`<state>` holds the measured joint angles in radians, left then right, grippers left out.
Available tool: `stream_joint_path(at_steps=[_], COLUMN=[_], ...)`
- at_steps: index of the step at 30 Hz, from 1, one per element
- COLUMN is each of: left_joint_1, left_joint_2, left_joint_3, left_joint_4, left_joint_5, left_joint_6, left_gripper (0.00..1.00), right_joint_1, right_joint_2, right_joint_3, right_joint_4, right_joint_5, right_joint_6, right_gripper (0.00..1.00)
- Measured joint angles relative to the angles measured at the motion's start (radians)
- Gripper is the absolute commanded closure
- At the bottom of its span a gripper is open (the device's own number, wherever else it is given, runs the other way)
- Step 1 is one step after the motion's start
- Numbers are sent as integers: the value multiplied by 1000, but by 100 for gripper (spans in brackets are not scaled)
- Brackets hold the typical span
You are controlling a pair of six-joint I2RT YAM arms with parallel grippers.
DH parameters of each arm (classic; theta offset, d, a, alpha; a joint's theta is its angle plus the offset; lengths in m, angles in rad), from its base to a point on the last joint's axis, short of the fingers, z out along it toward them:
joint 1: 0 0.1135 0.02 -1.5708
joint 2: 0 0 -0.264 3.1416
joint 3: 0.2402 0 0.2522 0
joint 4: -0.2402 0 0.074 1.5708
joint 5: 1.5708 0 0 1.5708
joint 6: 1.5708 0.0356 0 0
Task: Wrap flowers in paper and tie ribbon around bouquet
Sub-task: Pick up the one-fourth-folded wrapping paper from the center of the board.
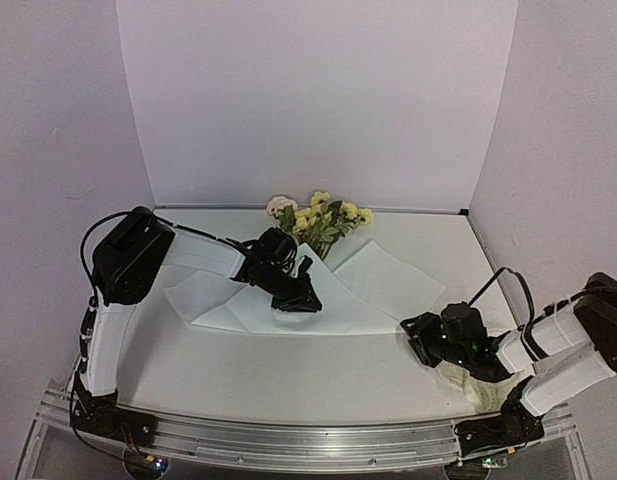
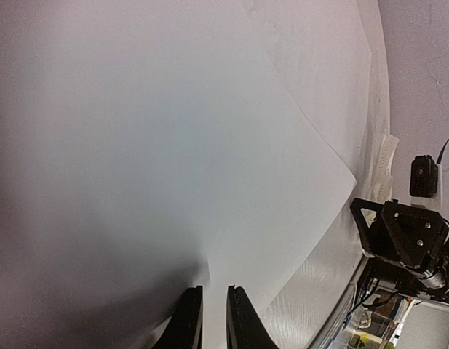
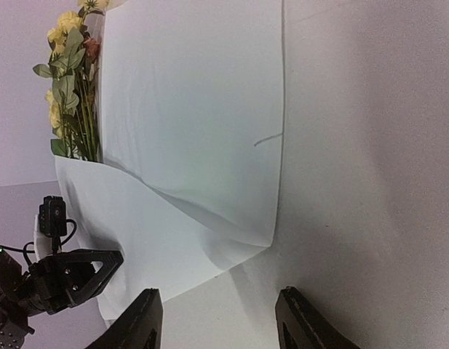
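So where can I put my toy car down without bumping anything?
The front middle of the table is bare, between the paper and the metal rail. The back right corner, past the paper, is bare too. It is crowded at the back middle: flowers, paper and the left fingers on it.

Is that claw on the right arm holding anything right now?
No, the right gripper stands open above the table, nothing between its fingers, and the paper lies beyond them.
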<state>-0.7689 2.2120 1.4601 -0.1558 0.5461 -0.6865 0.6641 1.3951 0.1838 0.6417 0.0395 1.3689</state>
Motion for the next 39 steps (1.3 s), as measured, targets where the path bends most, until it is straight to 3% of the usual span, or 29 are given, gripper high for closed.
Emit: stream_joint_path(at_steps=[4, 13, 21, 27, 34, 39], left_joint_1=[0, 0, 0, 0, 0, 0], left_joint_2=[0, 0, 0, 0, -1, -1], left_joint_3=[0, 0, 0, -1, -2, -3], left_joint_4=[0, 0, 0, 0, 3, 6], left_joint_5=[0, 1, 1, 1, 1, 1], left_joint_6=[-3, -3, -3, -3, -3, -3], left_gripper=[86, 86, 86, 86, 85, 85], right_joint_1=[1, 2, 2, 2, -5, -92], right_joint_2=[-21, 118, 111, 86, -4, -105], right_joint_3=[2, 111, 127, 149, 188, 182], right_joint_4=[-43, -29, -77, -171, -390, -543], right_joint_5=[41, 76, 75, 72, 80, 69], right_joint_6=[2, -15, -53, -98, -137, -174], right_gripper=[46, 53, 65, 68, 46, 33])
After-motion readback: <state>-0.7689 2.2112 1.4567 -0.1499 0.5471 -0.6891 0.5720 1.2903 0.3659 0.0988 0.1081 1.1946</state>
